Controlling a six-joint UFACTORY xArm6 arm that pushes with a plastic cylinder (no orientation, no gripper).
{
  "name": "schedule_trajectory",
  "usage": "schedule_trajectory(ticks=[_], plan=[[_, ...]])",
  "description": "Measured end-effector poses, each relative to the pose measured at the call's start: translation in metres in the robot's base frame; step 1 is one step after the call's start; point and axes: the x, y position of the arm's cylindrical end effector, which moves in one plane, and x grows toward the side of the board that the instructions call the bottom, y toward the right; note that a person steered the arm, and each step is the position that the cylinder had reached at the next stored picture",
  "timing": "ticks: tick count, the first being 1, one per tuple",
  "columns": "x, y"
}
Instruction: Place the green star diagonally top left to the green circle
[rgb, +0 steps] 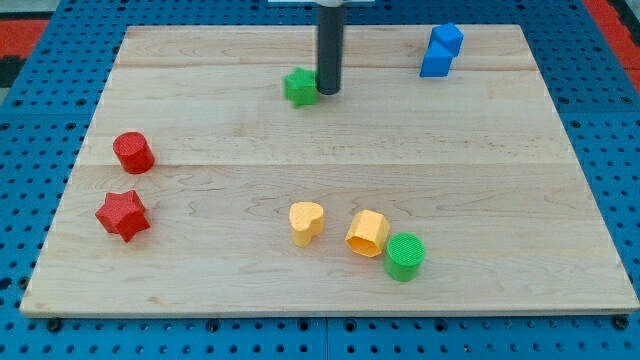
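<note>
The green star lies near the view's top, left of centre on the wooden board. My tip stands right against the star's right side. The green circle sits far below, at the view's bottom right of centre, touching or nearly touching the yellow hexagon. The star is up and to the left of the circle, a long way off.
A yellow heart lies left of the yellow hexagon. A red circle and a red star sit at the view's left. A blue block stands at the top right. The board rests on a blue pegboard.
</note>
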Motion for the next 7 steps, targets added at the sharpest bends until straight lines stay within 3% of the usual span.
schedule_trajectory(ticks=[1, 2, 4, 5, 6, 7], plan=[[0.046, -0.003], [0.018, -0.065], [-0.080, -0.009], [0.000, 0.063], [0.120, 0.171], [0.242, 0.222]])
